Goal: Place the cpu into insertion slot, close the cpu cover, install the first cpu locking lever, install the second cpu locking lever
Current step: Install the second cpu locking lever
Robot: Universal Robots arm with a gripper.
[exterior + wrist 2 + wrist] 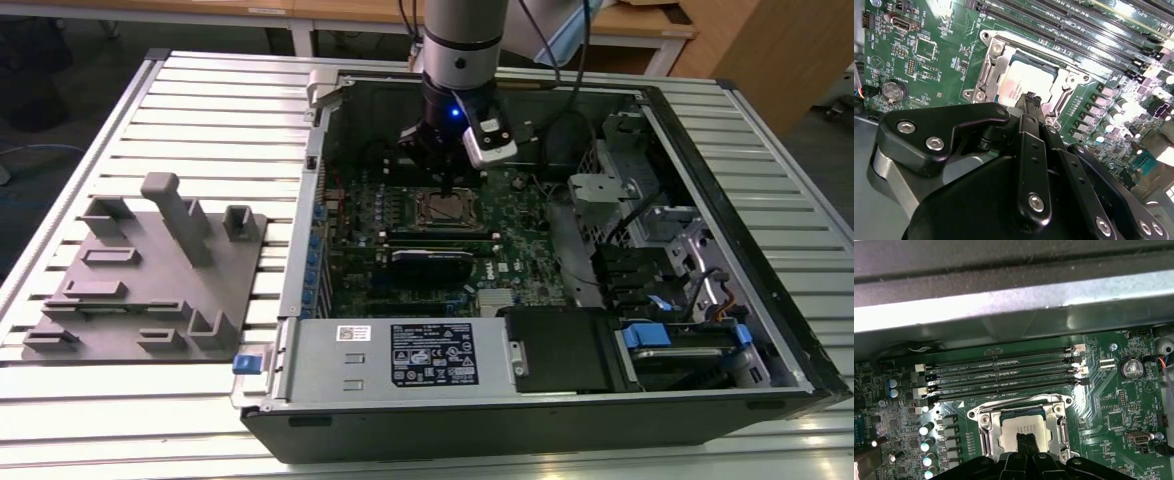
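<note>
A: Entry. Where is the cpu (pixel 1024 431)?

B: Seated in the insertion slot (pixel 1026 82) on the green motherboard (pixel 1114 390), flat, silver-grey top facing up. Visible in both wrist views.

A: And the cpu cover (pixel 1056 432)?

B: Down over the chip. The silvery frame surrounds it and the chip's top shows through the square window.

A: End effector (pixel 1025 439) status?

B: Fingers pressed together, pinching nothing. The 2 black tips meet in a narrow point directly over the cpu, at or just above its top; contact cannot be confirmed. In the exterior view the end effector (pixel 447 180) hangs straight down from the arm (pixel 461 40) into the open computer case (pixel 787 330).

A: Neighbours on the board?

B: 4 long memory slots (pixel 1004 372) run just beside one edge of the socket. A coin battery (pixel 1132 368) sits well apart from it, near the board edge.

A: Outside the case?

B: The case lies on a slatted metal bench (pixel 200 110). A grey fixture block (pixel 147 280) rests on the bench at the exterior view's left, apart from the case.
</note>
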